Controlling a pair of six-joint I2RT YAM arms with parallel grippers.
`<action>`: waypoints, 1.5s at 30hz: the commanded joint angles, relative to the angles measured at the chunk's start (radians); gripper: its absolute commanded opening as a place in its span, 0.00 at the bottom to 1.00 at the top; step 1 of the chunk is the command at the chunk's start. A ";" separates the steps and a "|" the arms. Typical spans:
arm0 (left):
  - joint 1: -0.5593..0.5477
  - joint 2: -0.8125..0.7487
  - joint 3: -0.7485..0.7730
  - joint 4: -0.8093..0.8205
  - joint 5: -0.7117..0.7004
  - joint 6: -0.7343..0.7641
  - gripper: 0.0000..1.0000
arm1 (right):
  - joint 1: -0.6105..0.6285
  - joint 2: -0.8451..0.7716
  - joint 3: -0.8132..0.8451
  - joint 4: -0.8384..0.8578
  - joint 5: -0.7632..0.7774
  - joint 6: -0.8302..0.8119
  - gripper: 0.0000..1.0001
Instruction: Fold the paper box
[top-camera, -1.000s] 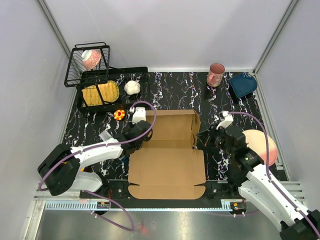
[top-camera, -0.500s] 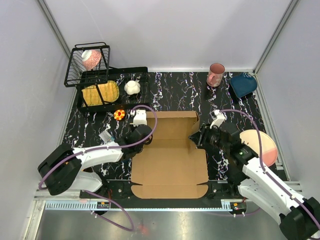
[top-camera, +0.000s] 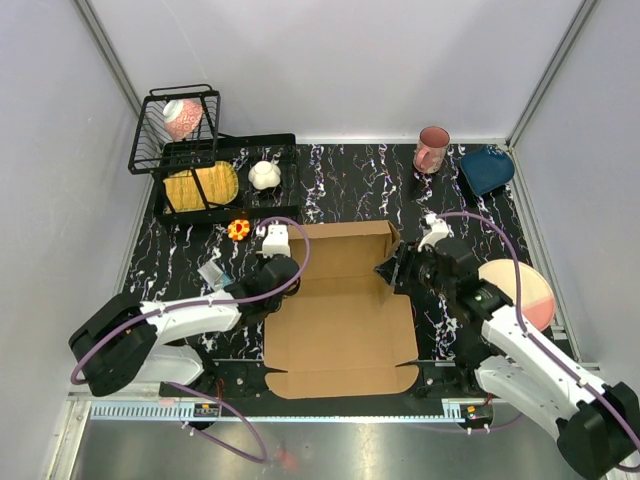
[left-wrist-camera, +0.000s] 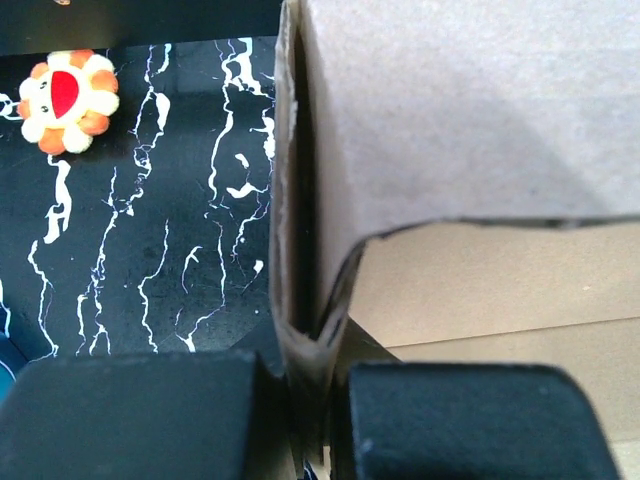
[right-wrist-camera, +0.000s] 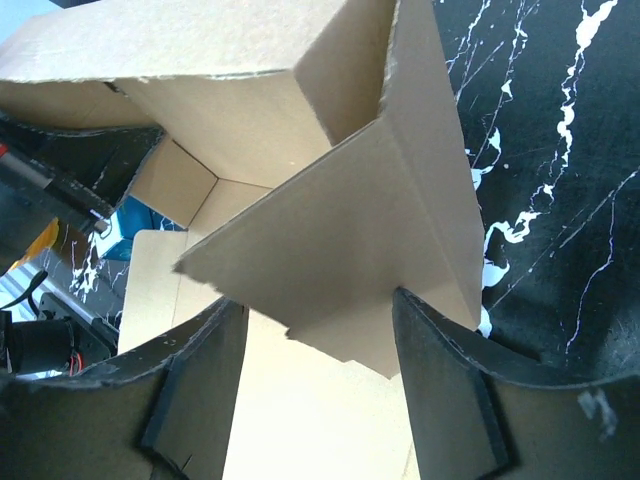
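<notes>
The paper box (top-camera: 340, 330) is plain brown cardboard lying in the middle of the black marbled table, its rear walls partly raised and its front panel flat. My left gripper (top-camera: 281, 272) is shut on the box's upright left wall. In the left wrist view that doubled wall (left-wrist-camera: 300, 250) is pinched between the two black pads of the left gripper (left-wrist-camera: 308, 385). My right gripper (top-camera: 393, 272) is at the box's right rear corner. In the right wrist view it (right-wrist-camera: 318, 350) stands open, and a slanting cardboard flap (right-wrist-camera: 340, 240) lies between its fingers, touching the right fingertip (right-wrist-camera: 440, 360).
A black wire rack (top-camera: 175, 130) and a tray with a yellow item (top-camera: 200, 186) stand at the back left. A white object (top-camera: 264, 175) and a sunflower toy (top-camera: 238, 229) lie near the tray. A pink mug (top-camera: 432, 149) and a blue bowl (top-camera: 487, 168) sit at the back right, and a pink plate (top-camera: 525, 290) at the right.
My right gripper has moved left to the box's right flap and opened its jaws around it. The left gripper stays shut on the left wall, and the box has shifted slightly right.
</notes>
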 joint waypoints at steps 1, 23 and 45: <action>-0.031 -0.046 -0.021 0.102 -0.002 0.019 0.00 | 0.006 0.079 0.063 0.089 0.023 -0.005 0.64; -0.083 -0.006 0.022 0.112 -0.045 0.115 0.00 | 0.006 0.235 0.161 0.103 0.036 -0.031 0.72; -0.067 0.041 0.062 0.017 -0.065 0.046 0.00 | 0.006 -0.115 0.144 -0.187 0.277 -0.043 0.66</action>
